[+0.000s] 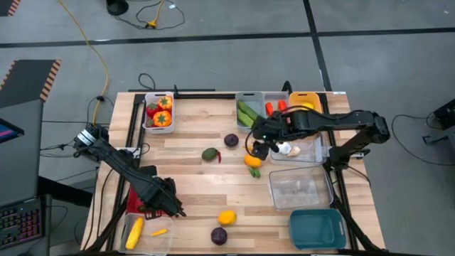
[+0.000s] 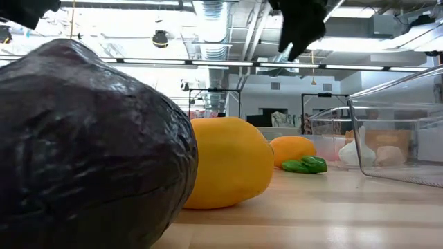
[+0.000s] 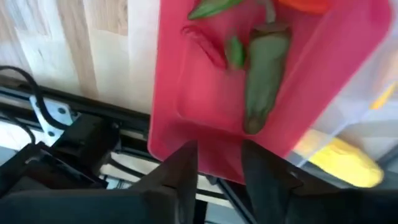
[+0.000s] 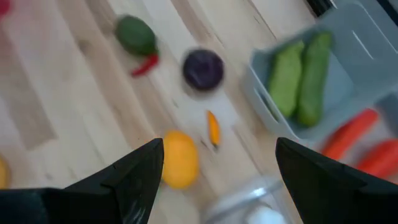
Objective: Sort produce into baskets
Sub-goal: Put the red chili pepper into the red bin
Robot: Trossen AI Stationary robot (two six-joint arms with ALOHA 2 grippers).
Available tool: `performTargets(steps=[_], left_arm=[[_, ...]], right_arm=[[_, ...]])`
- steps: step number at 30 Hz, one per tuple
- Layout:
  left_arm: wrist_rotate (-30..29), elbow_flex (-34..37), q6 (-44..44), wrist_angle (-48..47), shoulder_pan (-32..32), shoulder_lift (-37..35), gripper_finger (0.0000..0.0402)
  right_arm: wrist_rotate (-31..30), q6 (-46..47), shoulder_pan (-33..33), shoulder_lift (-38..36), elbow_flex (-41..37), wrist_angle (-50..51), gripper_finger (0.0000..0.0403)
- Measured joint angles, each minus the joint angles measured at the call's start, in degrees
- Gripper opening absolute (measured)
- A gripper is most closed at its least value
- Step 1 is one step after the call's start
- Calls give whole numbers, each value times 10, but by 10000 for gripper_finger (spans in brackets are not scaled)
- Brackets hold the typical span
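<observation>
My left gripper (image 1: 165, 203) (image 3: 217, 149) hovers at the table's near left over the rim of a red basket (image 3: 205, 93). Its fingers are a little apart with nothing between them. The basket holds green peppers (image 3: 264, 68) and a red chili (image 3: 205, 46). My right gripper (image 1: 259, 146) (image 4: 217, 149) is wide open and empty above the table's middle. It is over an orange-yellow fruit (image 4: 180, 158) and a small orange piece (image 4: 213, 127). A purple round (image 4: 203, 68), a green fruit (image 4: 135, 34) and a red chili (image 4: 146, 62) lie loose on the wood.
At the far edge stand a white basket of tomatoes (image 1: 158, 112), a grey basket of cucumbers (image 1: 249, 110), a carrot basket (image 1: 277, 107) and an orange-yellow basket (image 1: 302, 99). At the right are clear baskets (image 1: 300, 188) and a teal one (image 1: 316, 227). A lemon (image 1: 226, 217) and a purple round (image 1: 219, 235) lie near the front.
</observation>
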State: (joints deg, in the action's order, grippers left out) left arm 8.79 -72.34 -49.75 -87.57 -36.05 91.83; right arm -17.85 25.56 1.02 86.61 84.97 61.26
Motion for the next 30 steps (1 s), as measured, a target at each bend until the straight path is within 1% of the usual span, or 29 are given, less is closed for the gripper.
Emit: performTargets(steps=[5, 10, 13, 17, 25, 28, 30], left_arm=[[-12, 13, 43, 0, 0, 0, 146], [-113, 13, 80, 2, -7, -7, 155], [-170, 13, 84, 8, -7, -24, 153], [-240, 13, 101, 39, -2, -61, 148], [-368, 14, 165, 140, 27, -156, 141], [-411, 42, 191, 200, 35, -195, 141], [-423, 78, 208, 250, 42, -223, 141]], right_arm=[[0, 0, 31, 7, 1, -60, 335], [-1, 1, 64, 38, 1, -118, 335], [-2, 1, 80, 74, 0, -152, 335], [-4, 1, 96, 129, 0, -206, 335], [-32, 8, 105, 228, 0, -348, 335], [-47, 14, 99, 257, 0, -381, 335], [-51, 14, 97, 273, 0, -384, 335]])
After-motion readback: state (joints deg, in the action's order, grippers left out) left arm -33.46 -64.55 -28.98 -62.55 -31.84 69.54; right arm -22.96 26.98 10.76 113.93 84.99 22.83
